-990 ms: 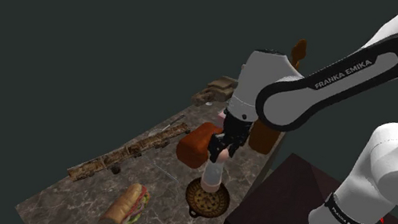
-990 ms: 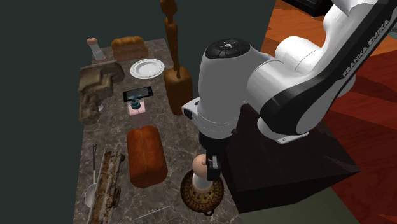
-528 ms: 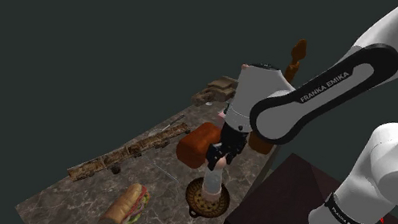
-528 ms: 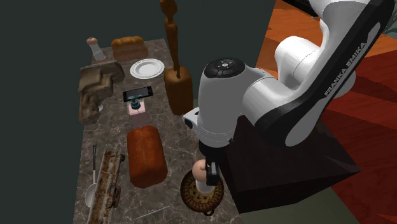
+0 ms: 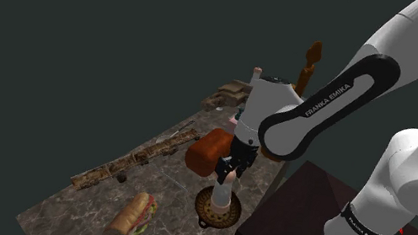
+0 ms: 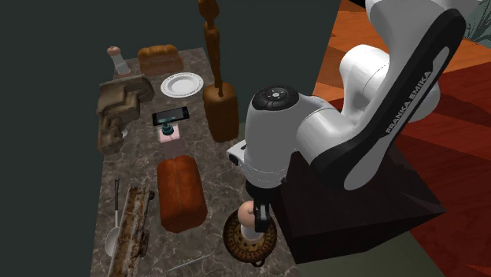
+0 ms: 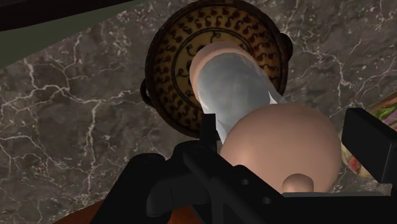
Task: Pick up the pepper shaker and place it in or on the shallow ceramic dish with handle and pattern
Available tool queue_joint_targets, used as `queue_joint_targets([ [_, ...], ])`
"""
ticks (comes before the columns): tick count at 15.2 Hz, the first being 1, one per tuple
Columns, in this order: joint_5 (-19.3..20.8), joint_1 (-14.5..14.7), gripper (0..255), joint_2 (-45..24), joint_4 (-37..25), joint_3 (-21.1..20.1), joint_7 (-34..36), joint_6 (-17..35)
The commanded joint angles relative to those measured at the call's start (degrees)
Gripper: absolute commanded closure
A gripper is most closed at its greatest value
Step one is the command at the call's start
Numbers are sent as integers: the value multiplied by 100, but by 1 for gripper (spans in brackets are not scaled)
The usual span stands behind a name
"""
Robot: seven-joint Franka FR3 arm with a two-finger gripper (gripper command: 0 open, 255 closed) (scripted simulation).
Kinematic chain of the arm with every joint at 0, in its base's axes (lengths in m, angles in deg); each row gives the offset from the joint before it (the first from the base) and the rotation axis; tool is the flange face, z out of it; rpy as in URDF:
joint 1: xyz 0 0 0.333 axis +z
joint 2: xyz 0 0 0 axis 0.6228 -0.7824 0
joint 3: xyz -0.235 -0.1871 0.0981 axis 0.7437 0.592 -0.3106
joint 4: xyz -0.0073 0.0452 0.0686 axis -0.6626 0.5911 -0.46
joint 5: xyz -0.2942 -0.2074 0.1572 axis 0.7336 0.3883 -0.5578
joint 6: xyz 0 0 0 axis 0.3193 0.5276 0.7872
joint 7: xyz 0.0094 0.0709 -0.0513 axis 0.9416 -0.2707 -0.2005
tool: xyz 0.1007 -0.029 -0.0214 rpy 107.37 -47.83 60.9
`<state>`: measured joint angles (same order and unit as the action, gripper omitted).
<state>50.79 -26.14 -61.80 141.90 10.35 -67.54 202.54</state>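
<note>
Lower now: pepper shaker [image 7: 236, 95] clasped between jaws, over dish [image 7: 170, 58].

Over the last second I have come down. My gripper [image 5: 228, 169] sits lower than it did, and the pepper shaker [image 5: 222, 193] clasped in it has dropped with it. Its base has gone from hanging above the patterned dish [image 5: 216, 211] to sitting low at the dish's middle, straight beneath me. Above the gripper, my forearm [image 5: 330, 96] has swung steeper.
</note>
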Motion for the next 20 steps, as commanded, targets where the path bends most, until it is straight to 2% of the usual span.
queue_joint_targets([
  [1, -1, 1, 255, -4, -1, -1, 0, 6],
  [3, -1, 1, 255, -4, -1, -1, 0, 6],
  [4, -1, 1, 0, -5, -1, -1, 0, 6],
  [9, -1, 1, 0, -5, -1, -1, 0, 7],
  [13, 153, -74, 0, 981, -40, 120, 94, -1031],
  [20, 155, -71, 0, 981, -40, 123, 95, -1031],
])
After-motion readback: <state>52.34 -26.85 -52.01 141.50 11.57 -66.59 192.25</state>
